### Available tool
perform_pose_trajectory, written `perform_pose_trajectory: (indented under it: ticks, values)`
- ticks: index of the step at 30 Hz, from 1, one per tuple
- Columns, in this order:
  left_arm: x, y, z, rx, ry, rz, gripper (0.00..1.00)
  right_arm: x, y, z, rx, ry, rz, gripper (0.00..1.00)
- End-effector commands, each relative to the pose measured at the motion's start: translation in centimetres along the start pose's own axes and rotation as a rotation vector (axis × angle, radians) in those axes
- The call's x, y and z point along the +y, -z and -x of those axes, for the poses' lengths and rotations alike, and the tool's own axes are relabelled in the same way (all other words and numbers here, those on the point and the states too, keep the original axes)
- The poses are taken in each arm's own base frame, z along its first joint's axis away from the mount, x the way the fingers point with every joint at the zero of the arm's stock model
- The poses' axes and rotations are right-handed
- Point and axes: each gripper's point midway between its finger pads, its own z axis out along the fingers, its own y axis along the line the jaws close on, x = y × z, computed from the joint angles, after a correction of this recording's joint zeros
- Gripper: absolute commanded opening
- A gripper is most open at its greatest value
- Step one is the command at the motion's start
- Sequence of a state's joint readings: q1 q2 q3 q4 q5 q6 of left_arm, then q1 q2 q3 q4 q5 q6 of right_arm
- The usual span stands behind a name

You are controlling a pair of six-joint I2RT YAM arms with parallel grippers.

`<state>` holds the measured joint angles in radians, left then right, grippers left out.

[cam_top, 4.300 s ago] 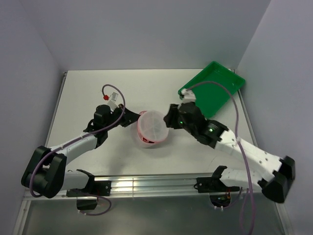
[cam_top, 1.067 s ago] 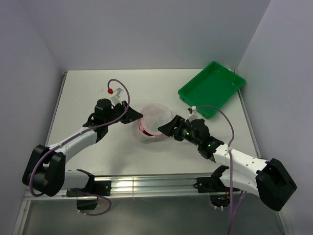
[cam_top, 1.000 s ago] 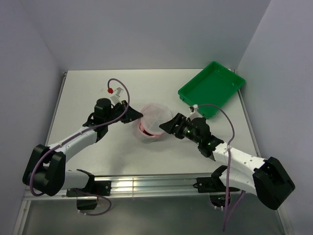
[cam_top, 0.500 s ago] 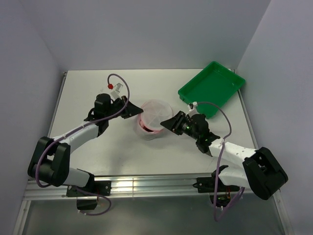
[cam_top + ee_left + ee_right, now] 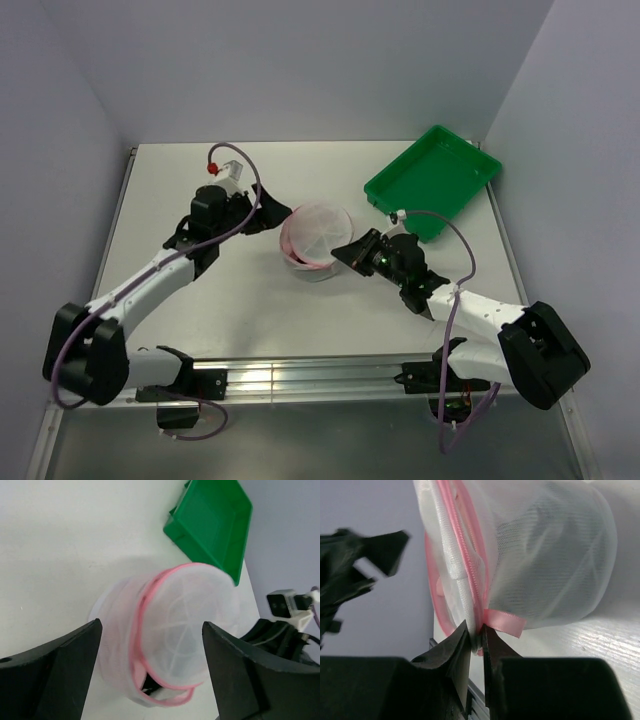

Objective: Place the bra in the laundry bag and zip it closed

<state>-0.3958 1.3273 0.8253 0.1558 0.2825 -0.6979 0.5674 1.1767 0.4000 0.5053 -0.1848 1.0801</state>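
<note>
The laundry bag (image 5: 318, 232), a small round white mesh pouch with a pink zip rim, stands upright at mid-table. My right gripper (image 5: 347, 252) pinches that rim at the bag's right edge. In the right wrist view its jaws (image 5: 476, 631) are shut on the zip rim beside a pink ribbon tab (image 5: 506, 622). My left gripper (image 5: 277, 216) is just left of the bag, open. Its fingers (image 5: 65, 665) stand wide apart with the bag (image 5: 185, 625) ahead between them, untouched. The bra is hidden; only a dark bit shows through the open gap under the lid.
A green tray (image 5: 432, 178) lies tilted at the back right, close behind the bag and my right arm; it also fills the top of the left wrist view as the tray (image 5: 215, 525). Walls close in on both sides.
My left gripper has opened, let go of the bag's rim and drawn back slightly. My right gripper has moved in and shut on the rim. The bag shifted a little away from me.
</note>
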Motion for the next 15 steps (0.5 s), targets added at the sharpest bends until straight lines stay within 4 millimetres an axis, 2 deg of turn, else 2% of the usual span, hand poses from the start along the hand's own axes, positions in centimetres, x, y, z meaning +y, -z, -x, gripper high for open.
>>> perform_pose_trajectory:
  ticks: [1,2,3,4,6,7,9,10,12,14,15]
  values:
    - [-4.7,3.8,3.7,-0.172,-0.124,0.029,0.88,1.6,-0.4,1.4,-0.051,0.004,0.008,0.18]
    - [-5.3,4.4,2.9,-0.171,-0.130,0.035,0.88,1.5,-0.5,1.3,-0.049,0.001,0.004,0.18]
    - [-5.3,5.0,3.1,-0.214,-0.134,0.078,0.84,1.5,-0.6,1.3,-0.050,-0.003,0.002,0.18]
    - [-7.1,6.1,1.0,-0.186,-0.154,0.049,0.80,1.6,-0.6,1.4,-0.057,-0.016,0.006,0.17]
    - [-7.2,6.5,-1.5,-0.171,-0.132,0.071,0.72,1.7,-0.7,1.5,-0.064,-0.022,0.006,0.16]
    - [-8.7,6.7,-3.6,-0.136,-0.106,0.027,0.60,1.6,-0.7,1.5,-0.064,-0.022,0.003,0.15]
    - [-8.1,6.3,-7.0,-0.089,-0.087,0.033,0.46,1.9,-0.7,1.6,-0.068,-0.021,0.008,0.15]
    - [-9.5,5.9,-8.3,-0.077,-0.066,-0.015,0.40,1.9,-0.7,1.5,-0.067,-0.019,0.005,0.14]
    - [-9.1,4.7,-11.3,-0.025,-0.076,-0.004,0.38,1.9,-0.8,1.3,-0.062,-0.016,0.001,0.12]
    - [-10.0,3.7,-12.0,-0.025,-0.064,-0.034,0.38,1.6,-0.8,1.0,-0.056,-0.016,-0.006,0.11]
    - [-9.9,2.9,-13.2,-0.004,-0.079,-0.027,0.39,1.7,-0.7,1.0,-0.055,-0.016,-0.002,0.09]
